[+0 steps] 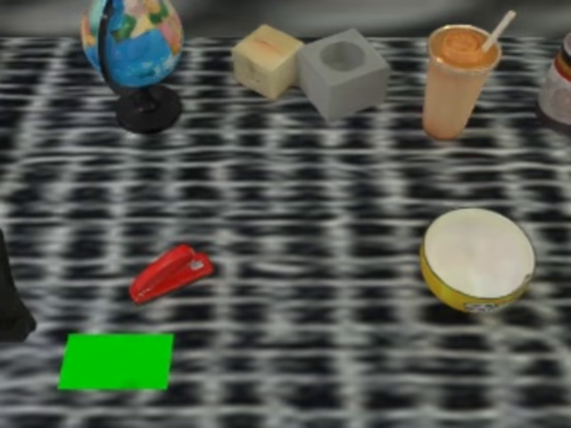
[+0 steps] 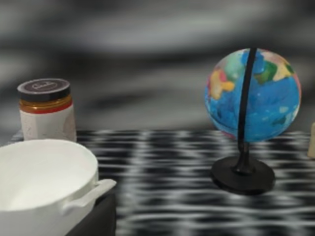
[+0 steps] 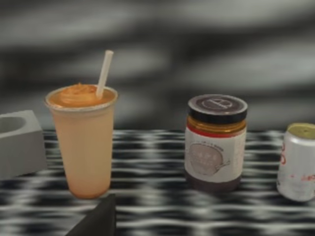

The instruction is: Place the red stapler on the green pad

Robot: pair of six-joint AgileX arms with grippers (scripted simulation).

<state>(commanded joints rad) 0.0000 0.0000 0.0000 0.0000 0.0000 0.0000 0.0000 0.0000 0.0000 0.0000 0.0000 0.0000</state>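
- The red stapler [image 1: 171,274] is lying on the desk [image 1: 312,267] in the lower left of the top view, untouched, tilted so that its thicker end is pointing toward the upper right.
- It is looking like a small glossy red wedge with a flat base and a tiny white mark near the thicker end.
- The green pad [image 1: 117,361] is sitting flat just below and slightly left of it, near but not touching, so the task is not yet begun.
- Judging from this, the step in hand is the reach: the left arm, showing only as a dark shape at the left edge of the top view, is the closer one, and it would do well to come down across the stapler's narrow width, lined up with the tilt, gripping near the middle so the wedge is not slipping out.
- Only a dark tip of each set of jaws is appearing in the wrist views, so I cannot say whether they are open or closed; the right arm is out of sight in the top view.
- Farther off, a globe [image 1: 132,40], two blocks, a drink cup [image 1: 458,80] and a yellow tin [image 1: 477,259] are standing well apart from the stapler.
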